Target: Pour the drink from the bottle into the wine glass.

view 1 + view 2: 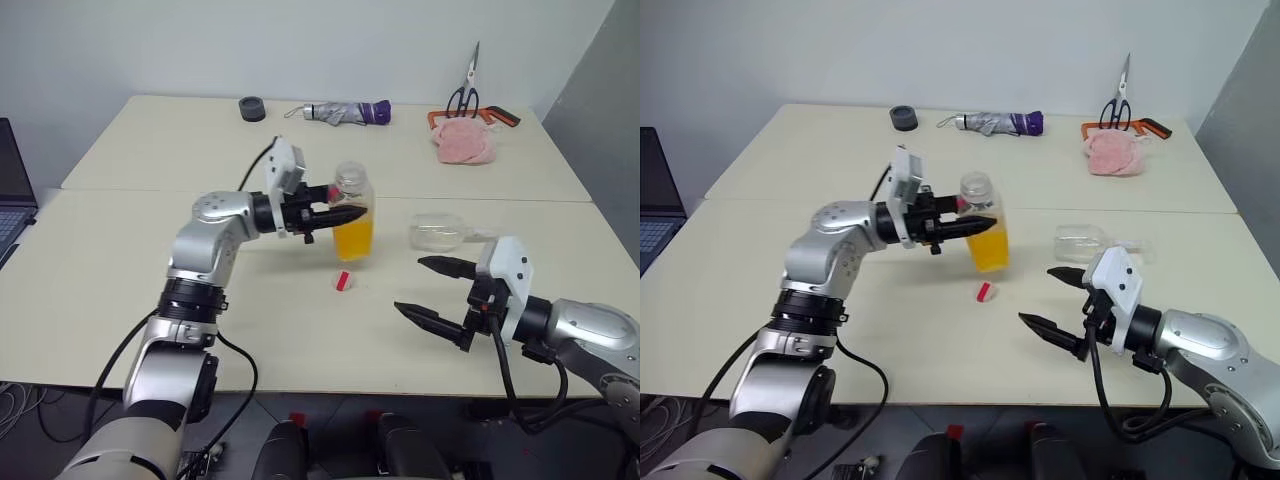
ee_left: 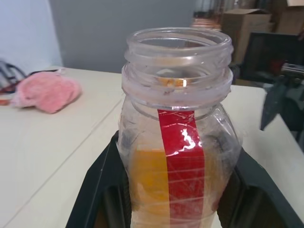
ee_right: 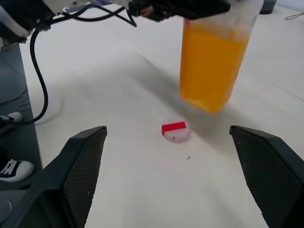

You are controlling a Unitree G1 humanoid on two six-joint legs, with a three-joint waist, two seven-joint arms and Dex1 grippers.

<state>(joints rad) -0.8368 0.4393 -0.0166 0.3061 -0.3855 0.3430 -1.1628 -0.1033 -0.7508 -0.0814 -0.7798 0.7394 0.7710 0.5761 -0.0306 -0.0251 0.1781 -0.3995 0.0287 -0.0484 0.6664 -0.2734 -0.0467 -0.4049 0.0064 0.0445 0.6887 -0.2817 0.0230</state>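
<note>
Left gripper [image 1: 345, 214] clamped on one uncapped bottle [image 1: 353, 213]; right gripper [image 1: 432, 290] spread wide, empty; one wine glass [image 1: 438, 232] lies sideways.

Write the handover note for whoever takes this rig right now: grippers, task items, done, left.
Left gripper: shut on the bottle, holding it upright just above the table.
Right gripper: open, holding nothing, low over the table's near right.
The bottle is uncapped; the drink fills its lower half. The cap lies on the table below it.
The wine glass lies on its side, right of the bottle.
Done: bottle opened and picked up.
Left: stand the glass up, then pour.
</note>
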